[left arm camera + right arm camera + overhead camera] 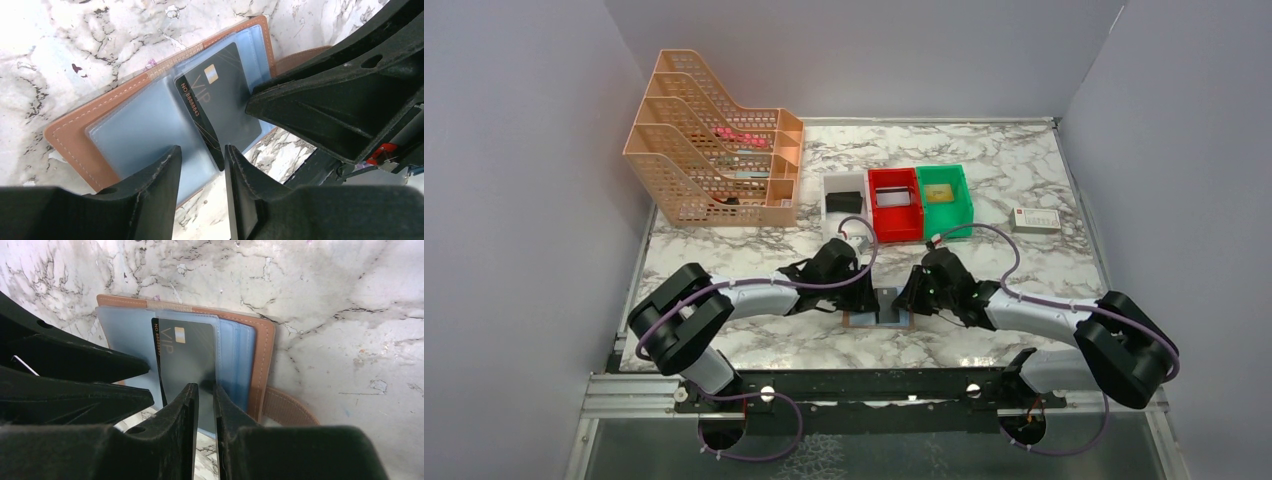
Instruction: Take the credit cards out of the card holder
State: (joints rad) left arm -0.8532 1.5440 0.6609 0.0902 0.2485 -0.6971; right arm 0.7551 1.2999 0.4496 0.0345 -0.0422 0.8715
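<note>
Marble table (1024, 150) – top view: white stone pattern with grey veins, walled on three sides.
Card holder (874, 322): lies spread open and flat near the front edge, midway between the two arms.
Left gripper (873, 300): low over the holder's left part.
Right gripper (907, 298): low over its right part, close to the other gripper.
Background items: orange file rack (714, 150) at rear left; white bin (844, 195), red bin (894, 205) and green bin (944, 200) in a row behind the holder; small white box (1036, 221) at right, well apart.
Left wrist view – holder: tan cover face down, pale blue clear sleeves up.
Black card (220, 100): marked "VIP", with a gold chip, tilted in the sleeves.
Left fingers (160, 180): apart, a plain gap between them; the card's lower corner stands in that gap.
Right wrist view – card: lies under a clear sleeve (235, 355), its long side running towards the camera.
Snap tab (287, 407): sticks out from under the cover at lower right.
Right fingers (182, 410): drawn close, a narrow slit left between them; the sleeve's near edge runs into the slit, and whether it is pinched cannot be told.
</note>
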